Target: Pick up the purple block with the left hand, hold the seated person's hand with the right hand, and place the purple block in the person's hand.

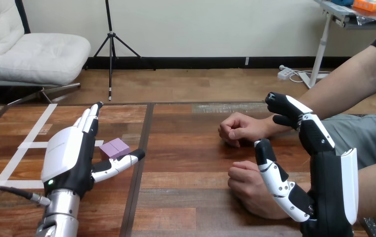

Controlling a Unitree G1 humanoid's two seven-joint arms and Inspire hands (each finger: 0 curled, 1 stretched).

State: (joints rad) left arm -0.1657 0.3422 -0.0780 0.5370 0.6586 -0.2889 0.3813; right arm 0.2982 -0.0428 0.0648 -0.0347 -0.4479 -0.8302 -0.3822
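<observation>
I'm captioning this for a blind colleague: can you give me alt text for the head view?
The robot's open left hand has a purple block between its thumb and fingers on the wooden table. At the right, its open right hand stands beside the person's nearer hand and farther hand, both closed fists.

- It looked like a robot test lab — not a home or a shop.
- A wooden table (186, 197) carried strips of white tape (36, 126) laid out as markings.
- Two silver machine arms reached over it, ending in a left hand (69, 153) and a right hand (324, 163) — both black and white.
</observation>
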